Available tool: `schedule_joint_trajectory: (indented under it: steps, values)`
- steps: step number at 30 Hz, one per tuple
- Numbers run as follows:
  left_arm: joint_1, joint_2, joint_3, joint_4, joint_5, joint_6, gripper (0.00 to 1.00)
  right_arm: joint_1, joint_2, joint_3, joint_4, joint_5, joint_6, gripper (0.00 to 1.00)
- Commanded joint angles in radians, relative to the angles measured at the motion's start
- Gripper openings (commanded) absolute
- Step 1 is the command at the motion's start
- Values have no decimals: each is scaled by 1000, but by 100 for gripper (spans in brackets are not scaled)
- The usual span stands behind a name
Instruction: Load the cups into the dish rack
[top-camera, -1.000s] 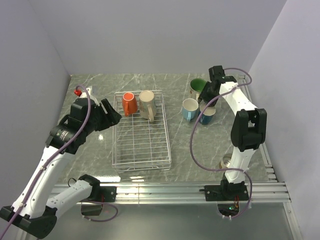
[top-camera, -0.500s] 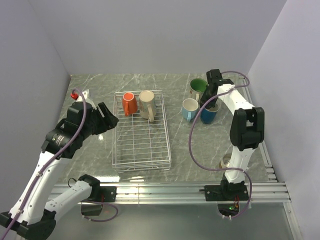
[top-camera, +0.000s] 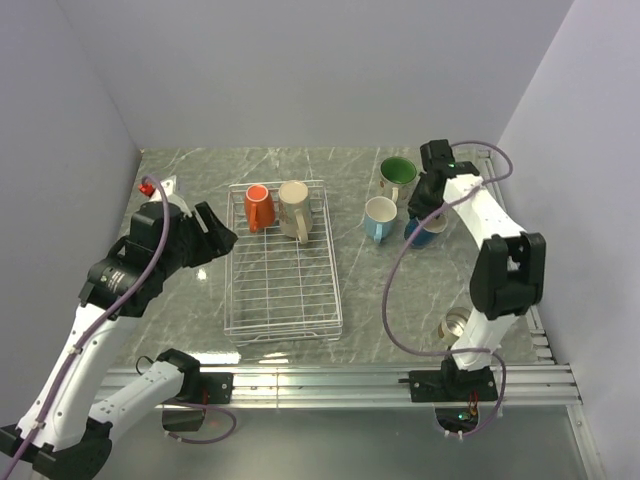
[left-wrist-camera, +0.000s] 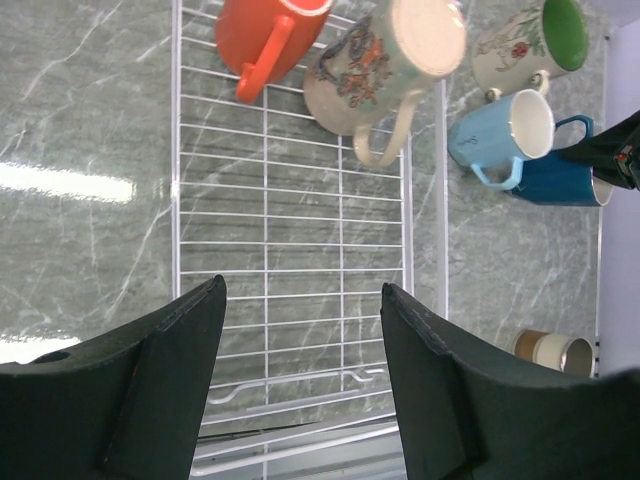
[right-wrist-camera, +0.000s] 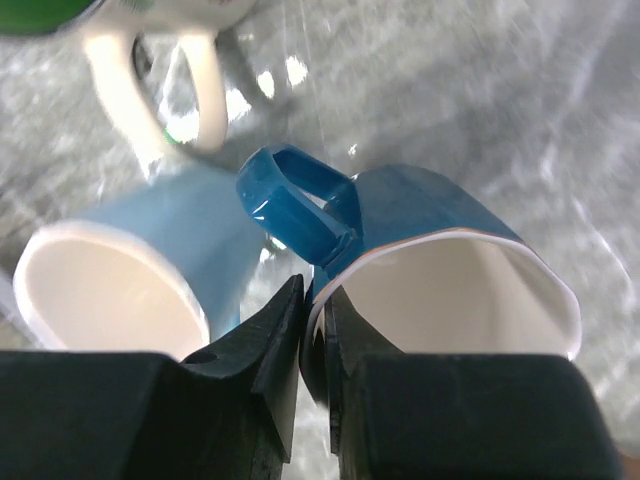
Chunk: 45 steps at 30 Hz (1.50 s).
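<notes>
The white wire dish rack (top-camera: 283, 333) holds an orange-red mug (top-camera: 258, 207) and a tall beige mug (top-camera: 294, 208) standing upside down at its far end. Right of it stand a cream mug with a green inside (top-camera: 396, 175) and a light blue mug (top-camera: 379, 217). My right gripper (top-camera: 424, 208) is shut on the rim of the dark blue mug (right-wrist-camera: 440, 220), one finger inside and one outside beside the handle; the mug tilts. A small metallic cup (top-camera: 455, 326) sits by the right arm's base. My left gripper (left-wrist-camera: 302, 290) hangs open over the rack's near left part (left-wrist-camera: 300, 250), holding nothing.
Grey walls close in the marble table on the left, back and right. A metal rail (top-camera: 330, 380) runs along the near edge. The light blue mug (right-wrist-camera: 150, 250) sits just left of the held mug, and the cream mug's handle (right-wrist-camera: 170, 80) lies beyond it.
My right gripper shut on the dark blue mug's rim, and the mug has tipped and shifted slightly right. The left arm drew back a little to the left, still open.
</notes>
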Motion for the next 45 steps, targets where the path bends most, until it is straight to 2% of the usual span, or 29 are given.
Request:
schedule_joint_trajectory:
  steps: [1, 8, 11, 12, 13, 15, 16, 17, 18, 19, 21, 23, 24, 27, 28, 30, 35, 38, 45]
  values:
    - [0, -6, 62, 57, 55, 42, 70, 2, -217, -5, -24, 22, -3, 0]
    - [0, -23, 47, 192, 232, 63, 70, 2, -426, -22, -71, -14, 20, 0]
    - [0, -38, 15, 290, 323, 54, 70, 4, -515, -22, -61, -124, 44, 0]
    - [0, -42, -9, 322, 384, 42, 70, 4, -543, -31, -10, -174, 69, 0]
    - [0, -52, -26, 383, 413, 34, 71, 2, -595, -65, 31, -316, 86, 0]
    - [1, -65, -87, 466, 522, -1, 73, 2, -643, -129, 163, -450, 183, 0]
    - [0, -81, -111, 505, 565, -16, 76, 2, -681, -155, 215, -577, 230, 0]
    - [0, -90, -137, 613, 608, -32, 77, 2, -701, -183, 269, -628, 280, 0]
    - [0, -101, -189, 655, 631, -73, 82, 1, -719, -210, 385, -679, 386, 0]
    - [0, -114, -210, 690, 651, -96, 90, 7, -755, -261, 445, -711, 443, 0]
    - [0, -128, -262, 767, 658, -139, 98, 8, -779, -319, 627, -813, 602, 0]
    - [0, -130, -281, 795, 674, -158, 99, 13, -804, -343, 721, -863, 687, 0]
    - [0, -125, -304, 847, 688, -185, 99, 16, -810, -362, 830, -879, 775, 0]
    - [0, -101, -347, 942, 739, -258, 99, 39, -818, -393, 991, -919, 914, 0]
    - [0, -89, -362, 1038, 757, -285, 99, 45, -821, -402, 1025, -922, 942, 0]
    - [0, -73, -393, 1115, 779, -345, 99, 68, -827, -419, 1085, -913, 1003, 0]
    - [0, -18, -408, 1273, 802, -380, 99, 148, -852, -494, 1176, -856, 1089, 0]
    - [0, 3, -430, 1382, 810, -429, 99, 238, -839, -518, 1239, -807, 1138, 0]
    - [-2, 27, -410, 1424, 808, -424, 99, 384, -775, -493, 1277, -741, 1138, 0]
